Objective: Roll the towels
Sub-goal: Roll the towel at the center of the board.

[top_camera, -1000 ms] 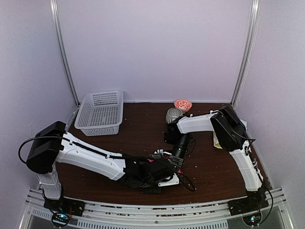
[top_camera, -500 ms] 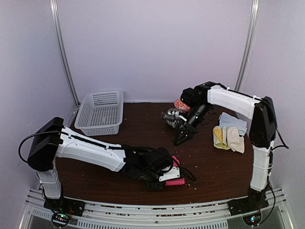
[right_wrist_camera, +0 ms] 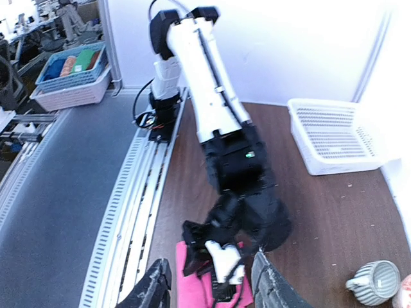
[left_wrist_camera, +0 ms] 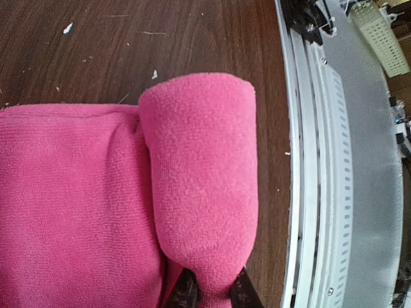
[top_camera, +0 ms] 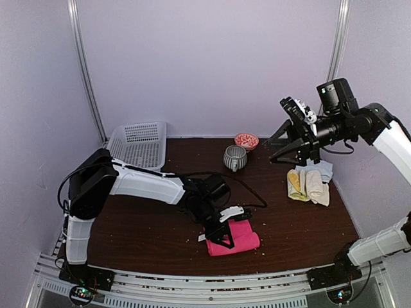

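Pink fleece is bunching into a fat roll, and the left fingers [left_wrist_camera: 186, 294] are clenching on its near end. The pink towel [top_camera: 234, 239] is lying on the bench [top_camera: 148, 234] just ahead of those fingertips, its unrolled flat part spreading out beside the roll. The right fingers [right_wrist_camera: 268, 282] are hanging spread wide, gripping nothing, high up and well apart from it, over the yellow towel [top_camera: 294, 185] and cream towel [top_camera: 314, 186]. The danger, I reckon: with only one end being pinched, the far end could be slackening into a cone, and a pull might drag the cloth rather than turn it.
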